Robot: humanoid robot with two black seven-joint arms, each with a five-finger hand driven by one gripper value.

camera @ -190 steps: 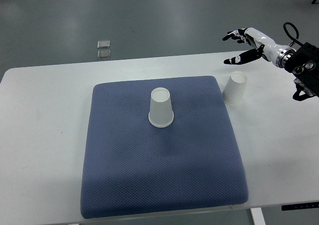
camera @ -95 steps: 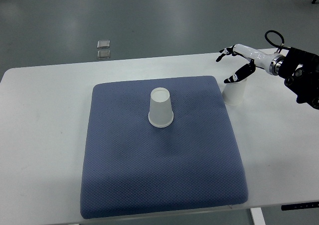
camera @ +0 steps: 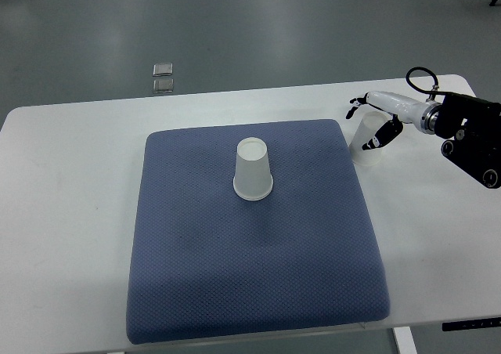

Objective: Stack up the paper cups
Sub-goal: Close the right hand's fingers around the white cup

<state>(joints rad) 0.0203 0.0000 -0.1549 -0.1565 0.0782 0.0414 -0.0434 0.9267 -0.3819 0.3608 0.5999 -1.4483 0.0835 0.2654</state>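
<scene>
Right hand [camera: 374, 123] at 3 o'clock, fingers spread around the upside-down paper cup [camera: 366, 144] on the white counter [camera: 70, 213], just off the blue mat [camera: 250, 252]; not closed on it yet. Second cup [camera: 253, 170] stands inverted mid-mat. Close gently on the cup's side wall so it doesn't crush, lift straight, then carry toward 9 o'clock.

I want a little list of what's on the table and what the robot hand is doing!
table: white
mat: blue, lying on the table
middle cup: upside down at the centre of the mat
side cup: upside down on the bare table, just off the mat's right edge
right hand: fingers spread around the side cup, not closed on it
left hand: not in view
</scene>
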